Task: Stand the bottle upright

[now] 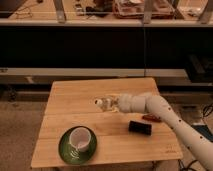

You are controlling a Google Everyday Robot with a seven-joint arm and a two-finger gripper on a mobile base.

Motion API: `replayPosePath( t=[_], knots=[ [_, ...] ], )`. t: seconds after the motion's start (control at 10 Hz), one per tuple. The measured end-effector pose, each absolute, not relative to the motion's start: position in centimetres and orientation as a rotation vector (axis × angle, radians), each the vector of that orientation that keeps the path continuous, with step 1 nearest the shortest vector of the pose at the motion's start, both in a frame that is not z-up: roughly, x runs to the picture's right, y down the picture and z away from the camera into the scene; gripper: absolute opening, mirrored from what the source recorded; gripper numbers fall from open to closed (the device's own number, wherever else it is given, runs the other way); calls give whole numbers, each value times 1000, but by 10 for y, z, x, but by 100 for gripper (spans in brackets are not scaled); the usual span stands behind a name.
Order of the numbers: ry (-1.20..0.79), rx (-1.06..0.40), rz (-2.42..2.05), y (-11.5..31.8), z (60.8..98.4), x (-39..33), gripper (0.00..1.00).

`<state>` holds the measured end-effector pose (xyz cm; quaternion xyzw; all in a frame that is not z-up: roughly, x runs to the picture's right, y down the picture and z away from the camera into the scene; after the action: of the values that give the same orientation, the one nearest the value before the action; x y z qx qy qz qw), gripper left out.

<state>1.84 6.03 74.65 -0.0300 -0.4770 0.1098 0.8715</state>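
The arm (167,114) reached in from the right edge and crossed the counter (70,100). Its pincer (110,105) was over the middle of the board, at the near end of the bottle (101,103). Whether the pincer was apart or clamped on the bottle could not be told from this view.

The bottle, a clear one, was at the centre of the counter, directly left of the pincer and touching it or very nearly so. Its long axis ran roughly level and left to right across the view, with the pale cap end pointing left, away from the arm. It was not upright. Whether it rested on the wood or was held just clear of it could not be told.

In my judgement the step in hand was the grasp, or the very start of the turn. The uprighting itself was not yet done. The next move would call for a firm hold on the body. A wrist rotation would then swing the cap end upward until the axis stood vertical, and the base would be lowered flat onto the wood before release.

A green plate (64,150) carrying a white cup (80,139) sat at the front left, well apart from the bottle. A black block (140,127) and a small red item (151,118) lay under the forearm to the right.
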Motion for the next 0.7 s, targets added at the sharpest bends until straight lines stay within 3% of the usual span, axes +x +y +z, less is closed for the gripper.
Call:
replayPosePath(
  t=[0.3,0.7],
  knots=[
    [-1034,-60,275,56,743,17,15],
    [-1329,-51,702,24,724,32,15]
  ],
)
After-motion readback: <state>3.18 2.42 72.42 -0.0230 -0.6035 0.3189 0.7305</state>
